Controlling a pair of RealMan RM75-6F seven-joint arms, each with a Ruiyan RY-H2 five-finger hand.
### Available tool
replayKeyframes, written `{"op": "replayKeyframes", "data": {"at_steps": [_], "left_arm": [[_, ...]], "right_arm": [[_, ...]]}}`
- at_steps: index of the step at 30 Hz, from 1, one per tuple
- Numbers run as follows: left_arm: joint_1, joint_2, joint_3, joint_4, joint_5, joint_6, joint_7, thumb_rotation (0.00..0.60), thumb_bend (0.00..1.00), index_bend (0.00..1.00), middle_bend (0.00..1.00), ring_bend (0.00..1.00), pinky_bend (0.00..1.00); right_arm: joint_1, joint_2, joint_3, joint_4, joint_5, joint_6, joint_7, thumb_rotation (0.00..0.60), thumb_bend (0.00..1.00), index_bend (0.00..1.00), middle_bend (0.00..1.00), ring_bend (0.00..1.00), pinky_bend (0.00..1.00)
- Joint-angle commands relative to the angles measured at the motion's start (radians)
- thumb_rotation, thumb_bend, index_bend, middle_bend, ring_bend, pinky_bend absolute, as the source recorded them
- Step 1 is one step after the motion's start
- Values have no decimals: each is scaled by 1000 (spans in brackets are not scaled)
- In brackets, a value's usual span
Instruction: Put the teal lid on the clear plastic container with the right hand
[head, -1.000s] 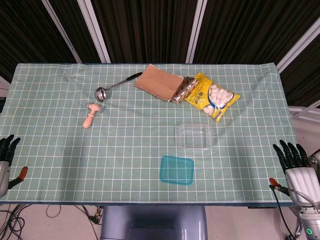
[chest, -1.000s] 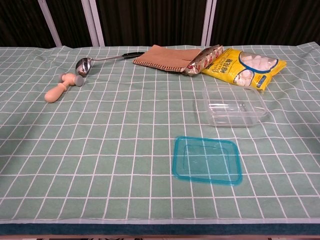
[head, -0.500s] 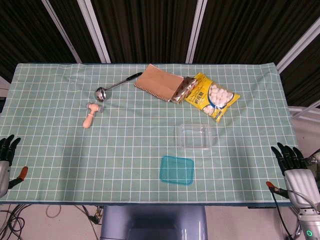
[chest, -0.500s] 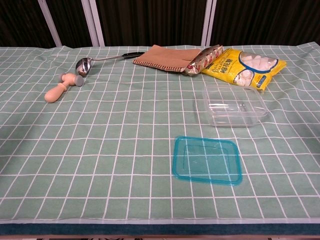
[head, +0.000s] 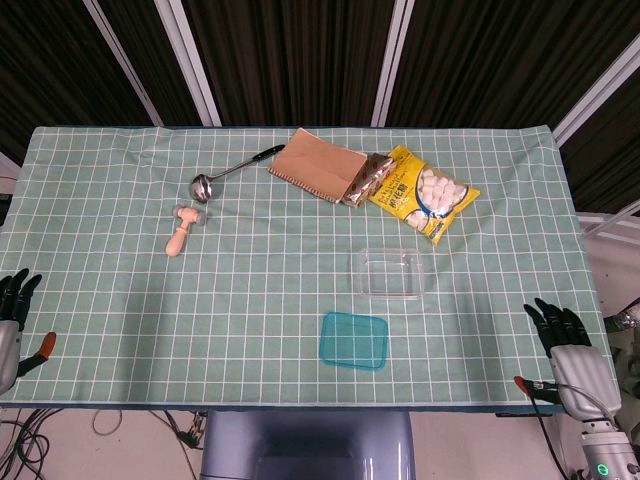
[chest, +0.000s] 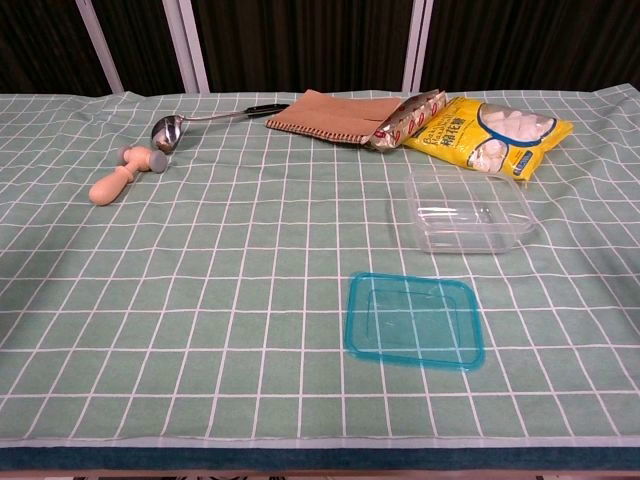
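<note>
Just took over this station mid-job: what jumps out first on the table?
The teal lid lies flat near the front edge of the checked green cloth, apart from the clear plastic container, which sits open just behind it and to the right. At the back, a bright yellow snack bag lies beside a brown notebook, with a ladle further left. The right hand sits at the table's right front corner, holding nothing.

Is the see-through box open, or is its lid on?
Open. The clear container has no cover; the teal lid lies flat beside it.
</note>
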Motion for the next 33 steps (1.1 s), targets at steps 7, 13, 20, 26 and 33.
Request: {"op": "replayKeyframes", "data": {"at_steps": [7,13,20,26,33], "left_arm": [[-1,3,1,-4,1,-3,-4,600,330,70,0,0,0],[-3,5,-1,-4,-6,-11,-6,600,330,70,0,0,0],[-2,7,0,-10,-9,-14,-9,600,330,71,0,0,0],[-4,9,-1,-12,-20,-23,-11,600,330,71,0,0,0],[-7,12,-5,-13,-28,-29,-16,600,330,71,0,0,0]], "right_arm": [[148,-3,15,-263,162,-279,-351,600,193,0,32,0,0],[226,-124,55,-338,353,-310,-625,600,193,0,32,0,0],[316,-287,90,-335,566,-286,-816,600,193,0,31,0,0],[383,-421,112,-313,676,-231,-936,600,193,0,32,0,0],[458,-531,161,-290,792,-162,-1020,600,193,0,32,0,0]]}}
